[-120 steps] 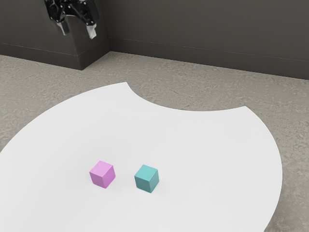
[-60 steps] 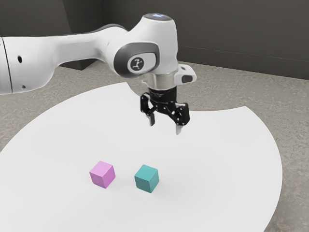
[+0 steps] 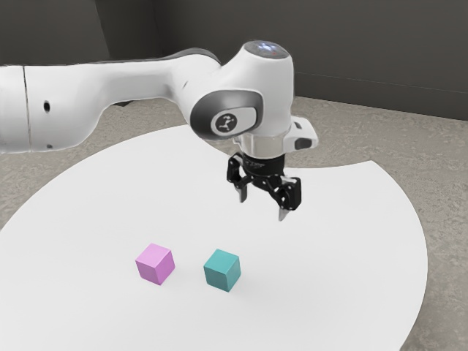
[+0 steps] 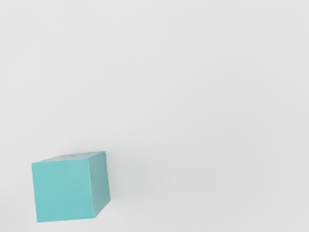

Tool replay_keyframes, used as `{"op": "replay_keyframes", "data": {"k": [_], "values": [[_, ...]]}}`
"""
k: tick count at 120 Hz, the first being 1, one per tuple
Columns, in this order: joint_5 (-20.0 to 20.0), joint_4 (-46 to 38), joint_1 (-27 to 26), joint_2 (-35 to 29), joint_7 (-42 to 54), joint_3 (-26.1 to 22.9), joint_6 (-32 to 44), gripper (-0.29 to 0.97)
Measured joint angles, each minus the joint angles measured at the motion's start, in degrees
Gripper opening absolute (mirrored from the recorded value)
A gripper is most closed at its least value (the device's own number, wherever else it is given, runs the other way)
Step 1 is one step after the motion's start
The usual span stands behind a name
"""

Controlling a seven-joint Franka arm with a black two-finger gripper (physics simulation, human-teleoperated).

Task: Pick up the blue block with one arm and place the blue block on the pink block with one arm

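Blue block (image 3: pixel 222 269): flat on the white worktop (image 3: pixel 344 292), untouched. It sits just beside the pink block (image 3: pixel 155 263), on the exterior view's right of it, with a clear gap between them. Neither block has shifted over the last second.

Wrist view: blue block (image 4: pixel 70 186) shows off to one side rather than under the hand. You are not centred over it yet.

Jaws: apart, nothing between them, pointing down, hanging well above the worktop. In the exterior view they stand beyond the blue block and toward the view's right of it.

Change: a second ago the arm (image 3: pixel 110 102) was far back at the upper left. Half a second ago it had swung out over the worktop. Since then the hand has dropped a little and drifted toward the exterior view's right.

Reading: you are in the approach stage, with no grasp begun. The recent drift looks to have taken you slightly past the block, so expect a lateral correction before you descend.

Watch: the pink block lies close. Set the fingers so that neither one comes down on it or nudges it.
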Motion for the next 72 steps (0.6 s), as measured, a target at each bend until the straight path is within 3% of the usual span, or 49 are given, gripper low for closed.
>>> {"op": "replay_keyframes", "data": {"k": [7, 22, 32, 39, 49, 72], "values": [[-1.13, -1.06, -2.99, -0.26, 0.55, 4.97, 1.33, 0.68], [-2.69, -1.98, -4.73, -0.4, 2.55, 8.4, 4.23, 0.68], [-3.49, -2.68, -8.88, -0.5, 3.8, 13.57, 5.7, 0.68], [-5.23, -7.22, -9.2, -1.9, 4.62, 16.11, 8.33, 0.68], [-7.15, -14.26, -8.27, -5.27, 5.68, 17.51, 12.73, 0.68], [-8.46, -18.78, -8.22, -6.72, 7.86, 20.02, 18.89, 0.68]]}}
